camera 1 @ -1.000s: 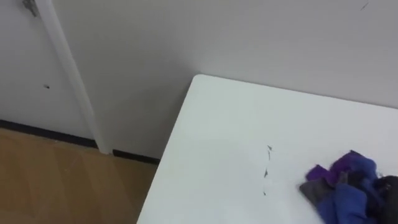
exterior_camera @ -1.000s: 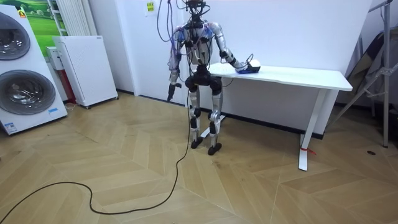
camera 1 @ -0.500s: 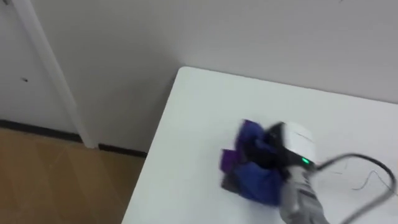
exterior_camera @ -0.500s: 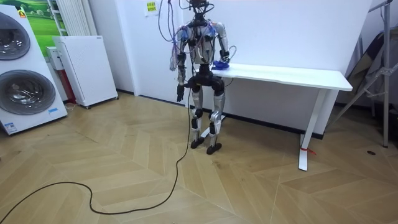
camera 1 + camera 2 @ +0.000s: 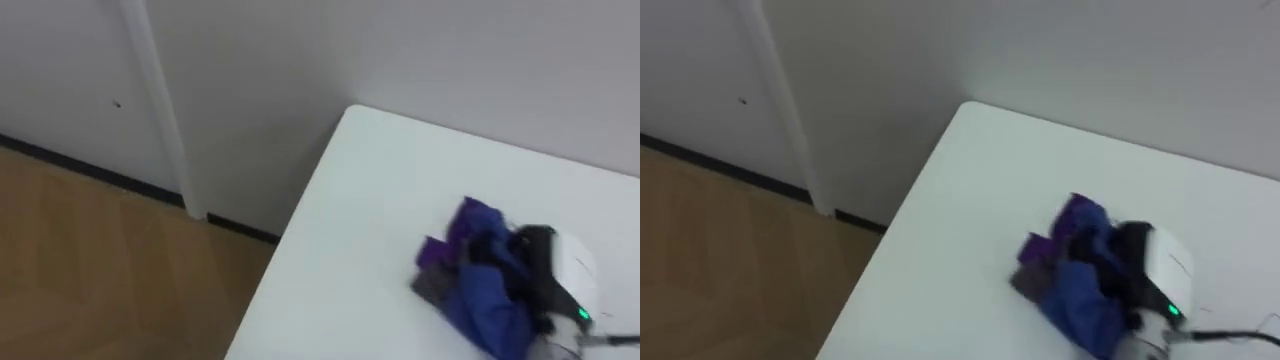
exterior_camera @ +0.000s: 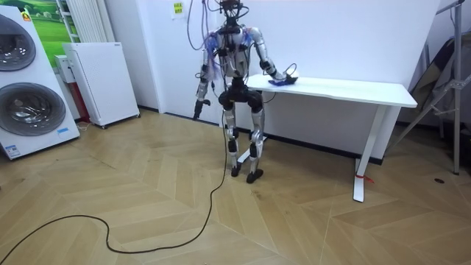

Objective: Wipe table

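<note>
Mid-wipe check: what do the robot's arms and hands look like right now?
The right hand is black with a white boxy casing on its back, a small green light and a thin grey cable. Arms look silver-grey; the left hand is dark.

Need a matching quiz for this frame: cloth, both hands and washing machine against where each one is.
1 cloth
2 right hand
3 left hand
4 washing machine

a hangs at the robot's side
b rests on the cloth
c at the room view's left edge
d on the table, near its corner

Pairs: 1-d, 2-b, 3-a, 4-c
</note>
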You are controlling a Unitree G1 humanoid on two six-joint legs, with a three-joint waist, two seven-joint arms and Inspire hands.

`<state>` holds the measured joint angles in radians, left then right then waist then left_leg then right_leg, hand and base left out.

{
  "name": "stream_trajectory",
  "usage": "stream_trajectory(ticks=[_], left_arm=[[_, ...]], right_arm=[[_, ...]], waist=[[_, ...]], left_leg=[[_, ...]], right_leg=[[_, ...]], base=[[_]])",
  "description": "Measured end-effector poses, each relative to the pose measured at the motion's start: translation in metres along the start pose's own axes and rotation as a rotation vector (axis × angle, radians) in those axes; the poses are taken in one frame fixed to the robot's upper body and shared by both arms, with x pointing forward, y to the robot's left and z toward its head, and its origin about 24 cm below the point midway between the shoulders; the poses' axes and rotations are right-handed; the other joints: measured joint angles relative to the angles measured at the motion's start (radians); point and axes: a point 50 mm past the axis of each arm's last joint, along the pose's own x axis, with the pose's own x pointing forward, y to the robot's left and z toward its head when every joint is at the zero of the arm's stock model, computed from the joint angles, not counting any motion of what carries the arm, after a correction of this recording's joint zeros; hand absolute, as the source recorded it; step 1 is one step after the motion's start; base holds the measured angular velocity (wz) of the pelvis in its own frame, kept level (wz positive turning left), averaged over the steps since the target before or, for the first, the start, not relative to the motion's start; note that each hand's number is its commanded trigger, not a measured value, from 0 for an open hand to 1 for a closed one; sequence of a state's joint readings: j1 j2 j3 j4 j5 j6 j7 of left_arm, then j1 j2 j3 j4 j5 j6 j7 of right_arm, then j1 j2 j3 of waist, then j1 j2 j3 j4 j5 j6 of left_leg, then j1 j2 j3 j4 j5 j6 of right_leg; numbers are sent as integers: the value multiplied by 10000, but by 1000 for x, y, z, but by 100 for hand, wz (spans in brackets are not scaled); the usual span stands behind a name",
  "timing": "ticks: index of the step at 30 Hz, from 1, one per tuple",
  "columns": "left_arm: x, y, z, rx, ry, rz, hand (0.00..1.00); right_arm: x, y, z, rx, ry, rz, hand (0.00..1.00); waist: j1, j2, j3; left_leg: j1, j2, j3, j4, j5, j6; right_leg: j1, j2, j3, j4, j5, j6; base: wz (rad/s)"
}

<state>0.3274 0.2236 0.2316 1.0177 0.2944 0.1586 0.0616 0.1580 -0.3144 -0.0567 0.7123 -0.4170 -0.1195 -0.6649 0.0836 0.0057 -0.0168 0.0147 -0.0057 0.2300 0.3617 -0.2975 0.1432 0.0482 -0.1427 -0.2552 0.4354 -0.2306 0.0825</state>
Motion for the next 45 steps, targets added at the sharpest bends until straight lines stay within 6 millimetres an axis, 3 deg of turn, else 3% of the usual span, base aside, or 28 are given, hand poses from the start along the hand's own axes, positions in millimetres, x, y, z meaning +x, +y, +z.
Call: stream_trajectory(ticks=[2,3,5,7,8,9,10,11,12,13,15,17,18,19,20,21,22,23,24,26,28,29,33,36,39,41,44,45], left_arm=[[1,2,9,-16,-370,-21,0],[1,3,13,11,-485,-6,0],[3,5,30,361,-870,-65,0],[4,2,48,741,-1157,-181,0],[4,0,60,945,-1331,-267,0],[4,-1,65,1067,-1361,-301,0],[4,-2,78,1184,-1463,-357,0],[2,-3,100,1322,-1916,-387,0],[0,-1,109,1330,-2192,-328,0],[0,1,110,1267,-2209,-268,0],[1,-6,100,1379,-1900,-370,0],[1,-16,67,1411,-1150,-631,0],[2,-17,54,1379,-804,-654,0],[2,-16,30,1302,-126,-643,0],[0,-16,12,1078,363,-602,0],[0,-17,6,1017,514,-589,0],[-1,-18,4,925,509,-539,0],[-2,-25,10,651,195,-665,0],[-2,-26,12,535,23,-690,0],[-2,-9,5,-51,-202,-194,0],[-2,4,-2,-75,-189,151,0],[-2,7,-4,93,-167,188,0],[-4,-10,-6,515,-199,-349,0],[-3,-21,14,767,-688,-703,0],[-3,-30,51,1121,-1484,-692,0],[-5,-37,80,1121,-2180,-781,0],[-10,-50,95,1321,-2785,-1135,0],[-10,-51,93,1333,-2740,-1196,0]], right_arm=[[1,-7,-17,-312,882,-279,100],[3,-5,-15,-322,963,-280,100],[3,8,-4,-335,1274,-61,100],[4,20,14,-533,1125,206,100],[5,30,33,-652,660,522,100],[5,37,48,-577,327,774,100],[2,49,80,-418,-623,1373,100],[7,49,115,-187,-1829,1489,100],[8,50,134,34,-2391,1586,100],[2,59,165,282,-3355,2216,100],[-8,62,178,-32,-4519,2515,100],[-13,67,165,-414,-4564,2635,100],[-16,67,159,-356,-4563,2569,100],[-20,66,146,-238,-4519,2361,100],[-20,59,122,-77,-4102,1903,100],[-19,54,107,-117,-3734,1572,100],[-13,37,77,-193,-2945,660,100],[-2,11,46,-445,-2105,-343,100],[1,1,32,-584,-1728,-697,100],[-2,-22,-15,-1251,-305,-1362,100],[-5,-30,-37,-1472,447,-1348,100],[-5,-31,-44,-1344,892,-1277,100],[1,-29,-38,-865,1190,-1159,100],[7,-11,-6,-825,684,-760,100],[0,20,68,-988,-1923,726,100],[-23,51,150,-1029,-5128,2332,100],[-46,65,220,-903,-7610,3188,100],[-47,64,225,-926,-7867,3160,100]], waist=[[-42,169,-47],[19,170,-48],[208,158,-21],[461,79,28],[647,-64,67],[675,-187,85],[693,-442,46],[1181,-520,219],[1299,-458,412],[1436,-701,441],[1412,-775,381],[1210,-753,351],[1011,-747,323],[443,-757,251],[-56,-642,95],[-242,-502,27],[-635,-405,22],[-724,-320,59],[-673,-208,38],[-536,-87,-90],[-398,-104,-115],[-228,-117,-115],[-127,-54,-143],[251,-72,-101],[737,-125,-11],[1133,-191,174],[1354,-218,254],[1497,-201,253]], left_leg=[[-44,257,110,193,-86,-20],[-45,339,177,204,-81,-29],[-258,748,193,534,-140,-187],[-551,1025,165,824,-246,-443],[-759,1164,152,1014,-352,-1201],[-851,1195,109,1051,-380,-1773],[-1136,1148,-348,1173,-341,-2356],[-1766,1166,-1544,2205,-666,-1858],[-2008,1195,-1604,2689,-862,-1652],[-2249,1344,-1624,3005,-1025,-1591],[-2093,1465,-1870,2644,-890,-1961],[-1614,1490,-1932,1677,-517,-2568],[-1476,1491,-1952,1399,-396,-2680],[-1259,1488,-1951,945,-114,-2595],[-1152,1561,-1783,703,191,-2168],[-1069,1699,-1605,563,336,-2245],[-992,1727,-969,217,751,-2245],[-854,1613,-473,-153,987,-2141],[-713,1542,-359,-233,997,-2127],[-60,1260,-298,-470,964,-2092],[389,1037,-438,-721,772,-1856],[490,991,-526,-907,763,-1847],[514,960,-405,-931,734,-1842],[483,929,-425,-940,734,-1838],[319,919,-700,-969,735,-1837],[227,807,-1328,-1102,766,-1837],[95,788,-1808,-1484,996,-1922],[121,789,-1881,-1549,1030,-1901]], right_leg=[[-567,-769,139,880,-70,97],[-641,-926,196,883,-46,133],[-798,-1288,398,232,192,208],[-879,-1327,738,-400,561,352],[-908,-1315,804,-740,874,301],[-923,-1316,802,-901,1015,272],[-1057,-1289,747,-1114,1235,265],[-1458,-1145,637,-828,1300,297],[-1598,-1060,650,-757,1296,306],[-1533,-1012,648,-952,1292,306],[-1342,-830,426,-1167,1348,306],[-1065,-525,-10,-1724,1486,185],[-930,-407,-77,-1950,1553,103],[-664,-154,-399,-2220,1837,-62],[-363,5,-1063,-2324,1544,74],[-238,116,-1189,-2323,1487,8],[-113,83,-1325,-2346,1194,-12],[-153,50,-1201,-2345,1154,-23],[-159,53,-1144,-2349,1148,-39],[11,129,-830,-2297,922,-92],[76,344,-407,-2277,858,-162],[24,455,-140,-2273,916,-291],[-123,573,308,-2310,1136,-335],[-314,619,343,-2301,1375,-420],[-677,794,332,-2300,1625,-613],[-907,951,250,-2300,1730,-727],[-1016,1005,41,-2317,1621,-850],[-1003,1021,24,-2319,1610,-897]], base=[[-20],[-34],[-29],[-18],[-17],[-7],[-11],[-29],[-39],[-8],[30],[41],[69],[98],[103],[110],[90],[70],[13],[-26],[-55],[-69],[-36],[-51],[-69],[-38],[38],[40]])
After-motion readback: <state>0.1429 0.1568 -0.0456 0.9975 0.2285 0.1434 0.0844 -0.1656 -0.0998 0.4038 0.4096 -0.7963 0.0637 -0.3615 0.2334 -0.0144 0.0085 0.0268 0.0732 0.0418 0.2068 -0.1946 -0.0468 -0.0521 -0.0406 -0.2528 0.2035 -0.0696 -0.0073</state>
